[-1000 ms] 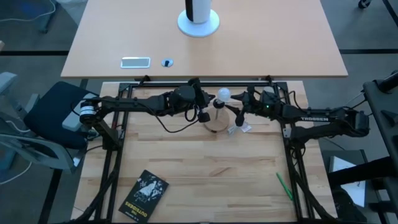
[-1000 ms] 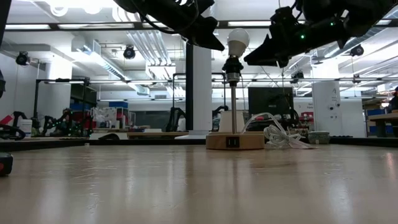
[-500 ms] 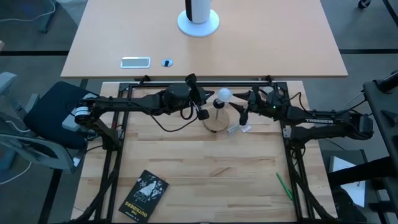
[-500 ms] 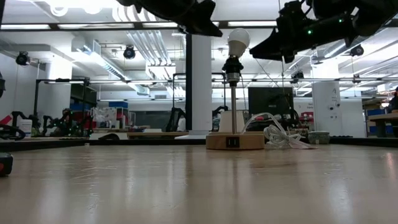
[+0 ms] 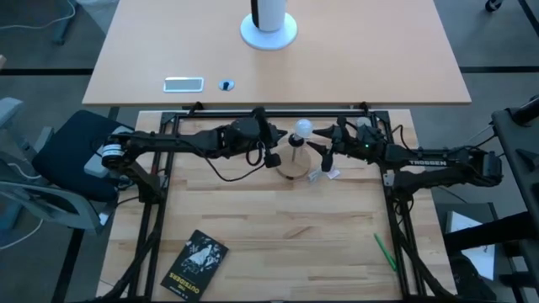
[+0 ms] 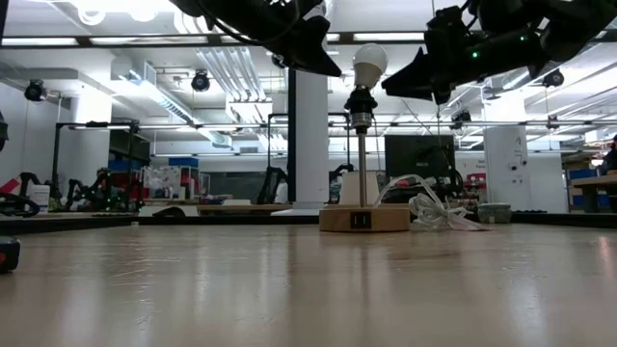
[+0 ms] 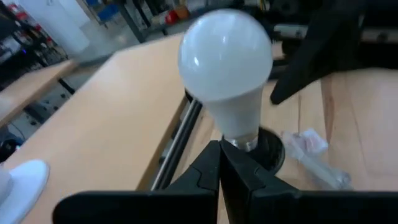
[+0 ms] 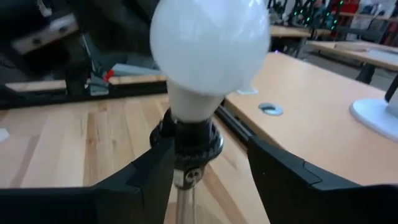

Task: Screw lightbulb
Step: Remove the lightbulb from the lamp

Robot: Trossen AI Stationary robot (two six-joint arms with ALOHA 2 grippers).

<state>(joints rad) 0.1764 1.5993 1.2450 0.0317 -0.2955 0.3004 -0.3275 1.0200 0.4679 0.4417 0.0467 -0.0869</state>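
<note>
The lightbulb (image 6: 368, 64) stands upright, long axis vertical, globe up and screw base down in the dark socket (image 6: 361, 100) atop a thin rod rising from the round wooden stand base (image 6: 365, 219) on the counter (image 5: 278, 227).

The right pincer (image 8: 208, 163) faces the bulb level with the socket; its two dark fingers (image 8: 142, 176) stand apart, one on each side of the socket just under the globe, and whether they touch it cannot be told. The right arm reaches in nearly level, stretched along the counter's far edge, its pincer (image 5: 324, 154) just beside the bulb.

The left pincer (image 7: 219, 163) has its fingers pressed together, holding nothing, tips pointing at the bulb's neck from just short of it. The left arm is likewise stretched nearly level from the opposite side, its pincer (image 5: 271, 153) across the bulb from the right one.

A crumpled clear wrapper (image 6: 436, 212) lies on the counter below the right pincer, beside the stand base.
</note>
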